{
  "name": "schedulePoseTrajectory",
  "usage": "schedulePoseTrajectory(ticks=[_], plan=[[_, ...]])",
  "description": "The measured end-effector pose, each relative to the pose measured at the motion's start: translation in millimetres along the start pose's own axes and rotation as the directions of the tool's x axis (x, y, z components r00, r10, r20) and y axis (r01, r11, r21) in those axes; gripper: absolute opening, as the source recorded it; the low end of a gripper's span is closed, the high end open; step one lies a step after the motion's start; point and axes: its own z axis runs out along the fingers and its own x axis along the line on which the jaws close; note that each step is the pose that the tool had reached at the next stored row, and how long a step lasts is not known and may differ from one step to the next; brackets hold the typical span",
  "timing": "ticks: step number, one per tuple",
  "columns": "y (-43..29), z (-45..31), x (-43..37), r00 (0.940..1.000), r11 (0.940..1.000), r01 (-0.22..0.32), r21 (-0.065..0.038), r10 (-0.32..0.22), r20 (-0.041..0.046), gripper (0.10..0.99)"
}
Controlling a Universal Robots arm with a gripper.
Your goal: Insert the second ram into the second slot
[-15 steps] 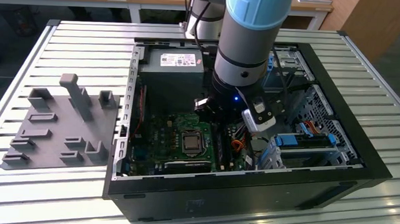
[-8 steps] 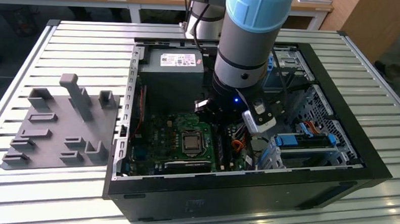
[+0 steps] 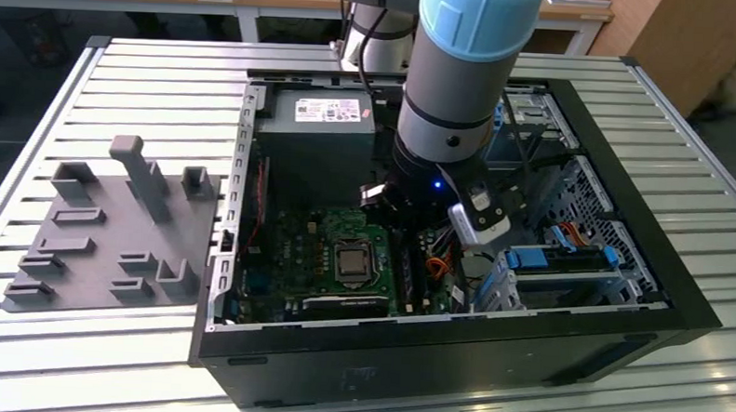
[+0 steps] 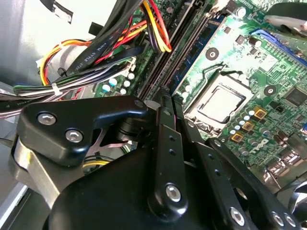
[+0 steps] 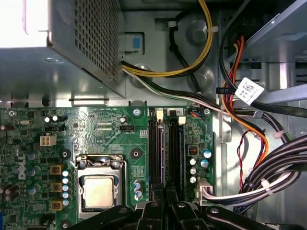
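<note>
Second wrist view puts the gripper [image 4: 169, 96] closest, its fingers [image 4: 163, 124] drawn together with only a hairline between them. I cannot tell whether anything is pinched there. Its tips sit right over the memory slots [image 5: 154, 143], which run along the motherboard [image 5: 96, 129] edge nearest the bundled cables [image 4: 96, 52].

Just beyond the tips a thin blue stick stands on edge in the slot line. I take it for the second ram [image 4: 197, 45], though I cannot tell whether it is fully seated. Such a board should be light and stiff, yet fragile. It is best held by its long flat faces near the middle, keeping off the contact edge.

Farther on lies the processor socket [image 5: 98, 189], then the power supply [image 5: 72, 43] at the case's far wall. In the exterior view the arm [image 3: 454, 89] reaches into the open computer case [image 3: 663, 275], which rests on the slatted surface [image 3: 138, 75].
</note>
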Motion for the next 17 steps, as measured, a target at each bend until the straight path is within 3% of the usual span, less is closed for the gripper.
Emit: schedulePoseTrajectory(ticks=[17], plan=[[-0.1, 3.1, 0.0, 1.0, 1.0, 0.0, 0.003, 0.0, -0.0074, 0.133]])
